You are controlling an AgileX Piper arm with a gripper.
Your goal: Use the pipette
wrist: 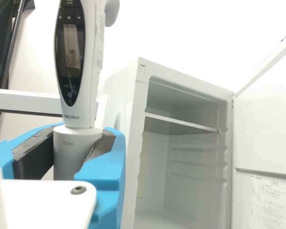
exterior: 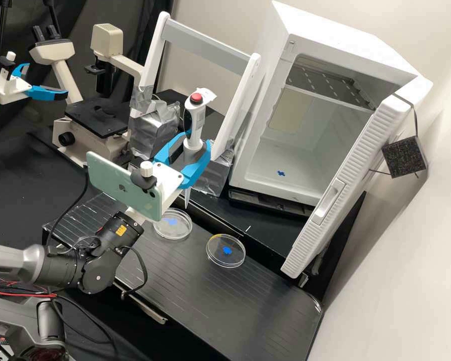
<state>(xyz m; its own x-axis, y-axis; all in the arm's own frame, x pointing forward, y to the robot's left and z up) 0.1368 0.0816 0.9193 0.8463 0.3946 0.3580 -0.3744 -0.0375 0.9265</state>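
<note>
High view: end effector (exterior: 194, 143) grasps the upright pipette (exterior: 196, 121), apart from the open refrigerator's edge (exterior: 268, 108).

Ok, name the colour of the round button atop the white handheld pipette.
The round button is red, seen best in the high view.

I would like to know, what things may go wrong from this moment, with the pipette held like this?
The gripper grips the pipette low on its body, with the long handle rising above, so it might tilt or slip. The narrow tip hangs free near a petri dish; if lowered carelessly, it could strike the rim. The white frame stands close behind in the high view, so a swing that way may bump it.
</note>
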